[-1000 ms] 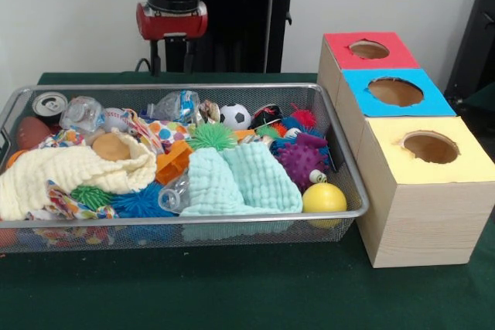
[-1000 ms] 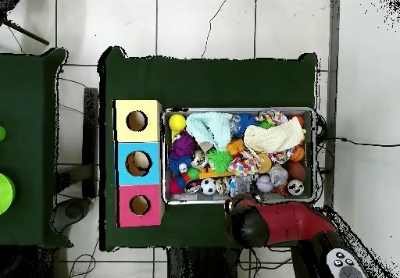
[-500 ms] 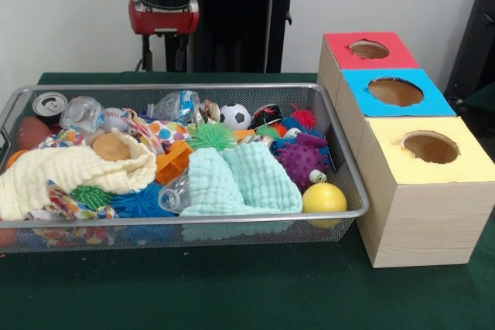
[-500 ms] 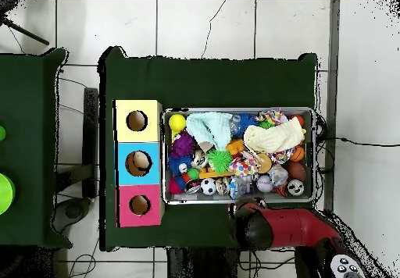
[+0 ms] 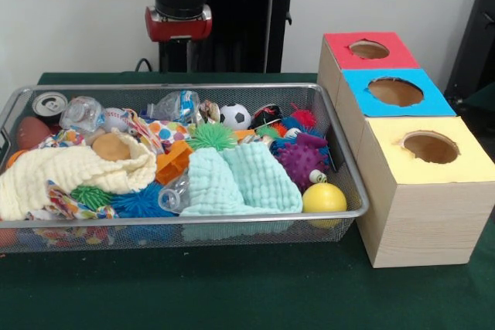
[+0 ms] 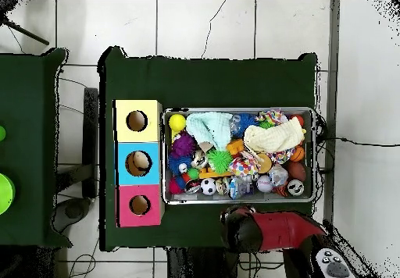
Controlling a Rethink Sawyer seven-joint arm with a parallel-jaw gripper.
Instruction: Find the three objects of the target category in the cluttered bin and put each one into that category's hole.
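Front: tool (image 5: 179,56) hangs high behind bin's (image 5: 232,87) far rim, open, three bottles (image 5: 176,104) unpicked amid toys; overhead: arm (image 6: 269,229) moving off bin (image 6: 238,201) edge, prob. leaving the search view unblocked.

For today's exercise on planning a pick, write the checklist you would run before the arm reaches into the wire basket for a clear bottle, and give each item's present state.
1. Gripper above and behind the silver wire-mesh bin, not in it: ok.
2. Gripper open or shut: open.
3. A see-through wrinkly plastic bottle lies exposed beside the silver drink can: ok.
4. Second clear bottle visible at the far wall: ok.
5. Third bottle free to lift: not ok, partly under the mint-green cloth.
6. Holes in the red, blue and yellow box tops unblocked: ok.
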